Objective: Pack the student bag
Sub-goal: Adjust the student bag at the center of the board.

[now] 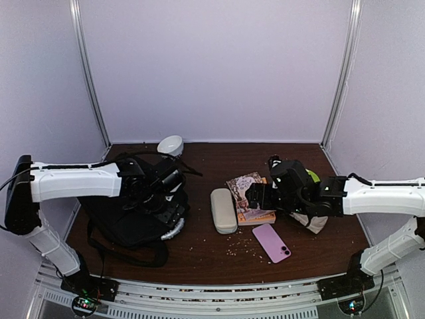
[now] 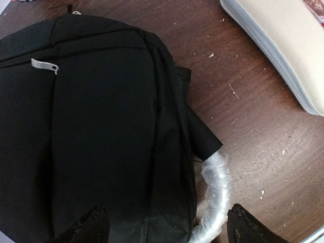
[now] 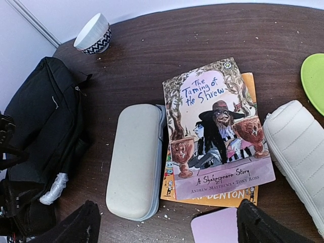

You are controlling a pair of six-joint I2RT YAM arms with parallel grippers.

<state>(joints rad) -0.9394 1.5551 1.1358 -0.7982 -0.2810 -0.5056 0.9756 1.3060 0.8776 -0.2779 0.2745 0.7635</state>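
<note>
The black student bag (image 1: 133,216) lies flat at the left of the table, its grey-white plastic-wrapped handle (image 1: 174,229) at its right edge. My left gripper (image 1: 159,193) hovers open just above the bag; in the left wrist view the bag (image 2: 96,131) fills the left part of the frame and the handle (image 2: 215,197) lies between my fingertips. My right gripper (image 1: 260,196) is open and empty above two stacked books (image 3: 217,131). A beige glasses case (image 3: 135,159) lies left of the books, and a pink phone (image 1: 271,242) lies in front of them.
A white bowl (image 1: 170,145) stands at the back behind the bag. A white padded pouch (image 3: 298,152) and a green plate (image 3: 314,78) lie right of the books. Crumbs are scattered on the wood. Walls enclose the table on three sides.
</note>
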